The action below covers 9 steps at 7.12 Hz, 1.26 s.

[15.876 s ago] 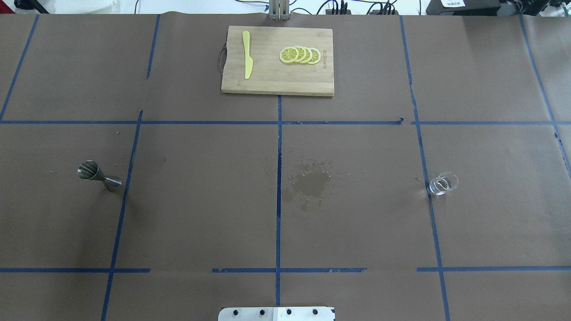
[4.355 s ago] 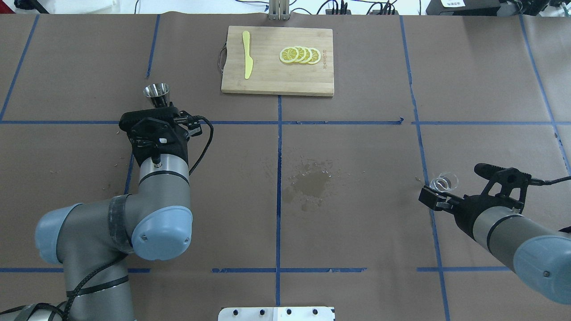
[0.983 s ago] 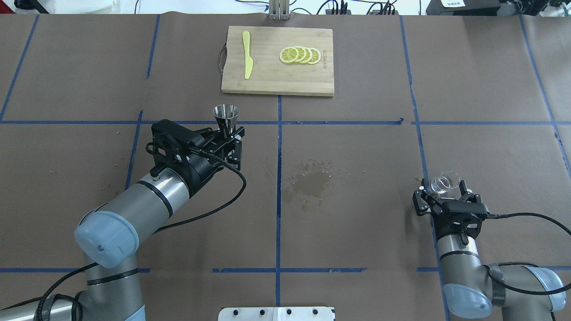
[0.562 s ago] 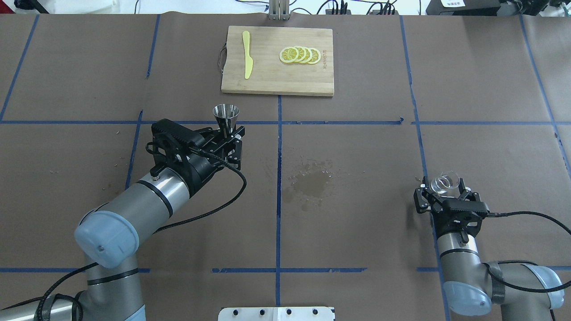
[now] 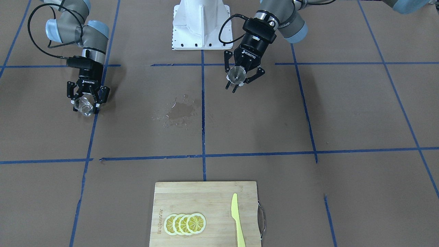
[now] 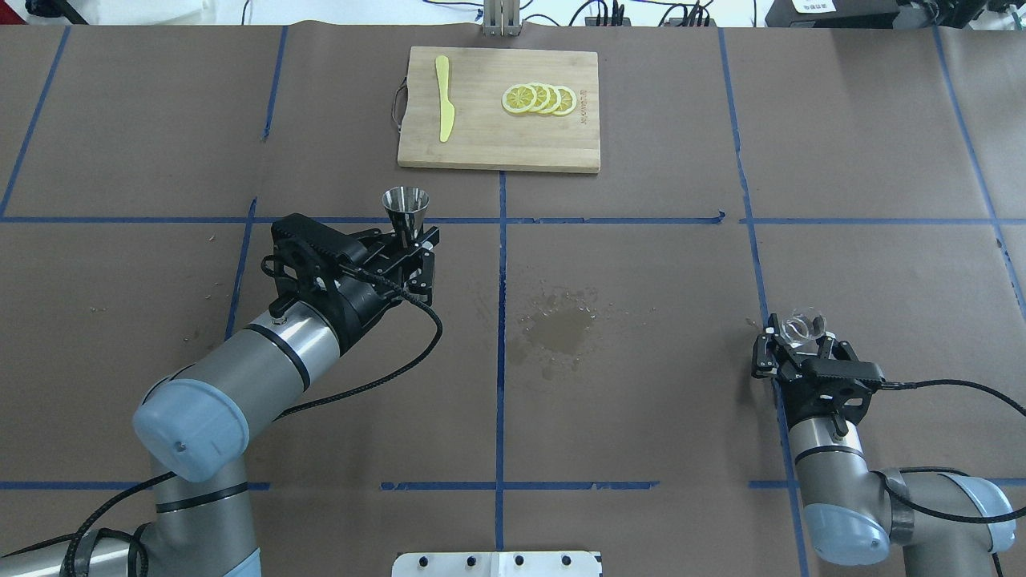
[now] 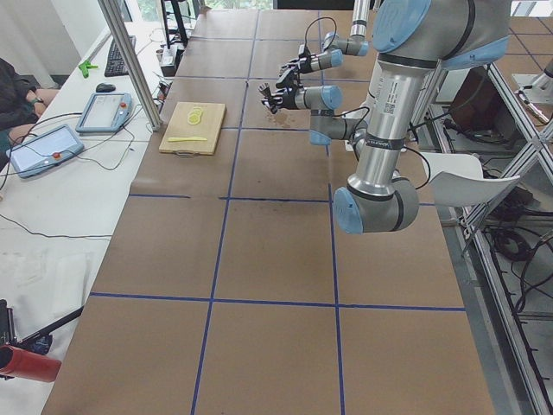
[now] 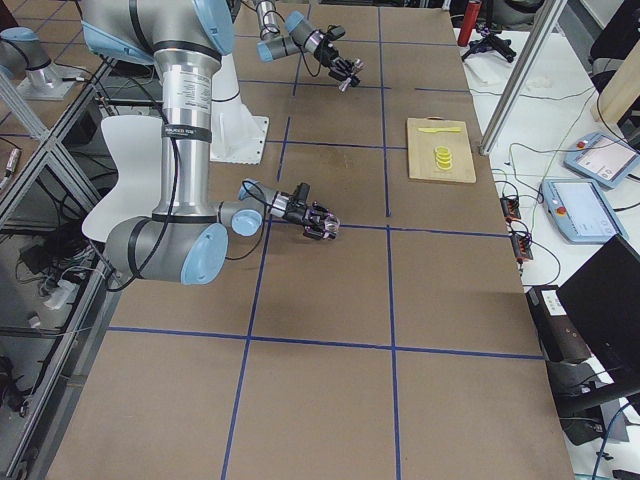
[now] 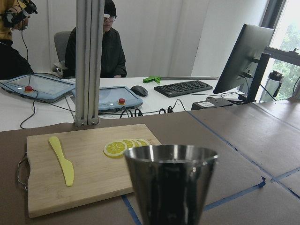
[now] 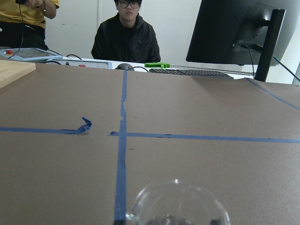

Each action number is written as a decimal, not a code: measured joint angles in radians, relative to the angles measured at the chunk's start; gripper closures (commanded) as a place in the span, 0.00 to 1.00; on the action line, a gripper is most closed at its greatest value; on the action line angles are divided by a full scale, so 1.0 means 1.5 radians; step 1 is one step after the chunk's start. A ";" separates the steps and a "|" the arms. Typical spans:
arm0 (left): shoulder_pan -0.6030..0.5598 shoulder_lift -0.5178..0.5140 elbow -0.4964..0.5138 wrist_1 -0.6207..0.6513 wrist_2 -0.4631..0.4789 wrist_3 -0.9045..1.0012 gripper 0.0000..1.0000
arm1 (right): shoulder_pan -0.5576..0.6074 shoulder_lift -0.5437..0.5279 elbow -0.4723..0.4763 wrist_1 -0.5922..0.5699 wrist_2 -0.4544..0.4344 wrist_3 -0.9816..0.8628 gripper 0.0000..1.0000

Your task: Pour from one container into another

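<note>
**Holding the jigger on the left, cup parked on the right**

On my screens the left gripper is clenched on the waist of the steel jigger. It's upright and up off the table, a bit left of the middle tape line. Inside its top cone I only see shiny metal.

The glass cup stands toward the table's right end, about midway between the near and far edges. Can't make out what's in it. The right gripper has a finger on each side of the cup, but I can't tell if they're actually pressing it.

Count:
- one jigger
- one cup
- one cutting board at the middle of the far edge
- one yellow knife on the board
- four overlapping lemon slices on the board

The grippers are well apart, with brown paper and one wet patch between them.
</note>
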 measured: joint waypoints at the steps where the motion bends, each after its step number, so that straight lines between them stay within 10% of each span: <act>1: 0.000 0.000 0.000 0.000 0.000 0.000 1.00 | 0.006 -0.003 0.002 0.042 0.003 -0.021 1.00; 5: 0.000 0.025 -0.014 -0.002 -0.003 0.044 1.00 | 0.020 -0.008 0.045 0.164 0.027 -0.212 1.00; 9: 0.030 0.022 0.015 -0.043 -0.004 0.064 1.00 | 0.018 0.013 0.060 0.473 0.081 -0.564 1.00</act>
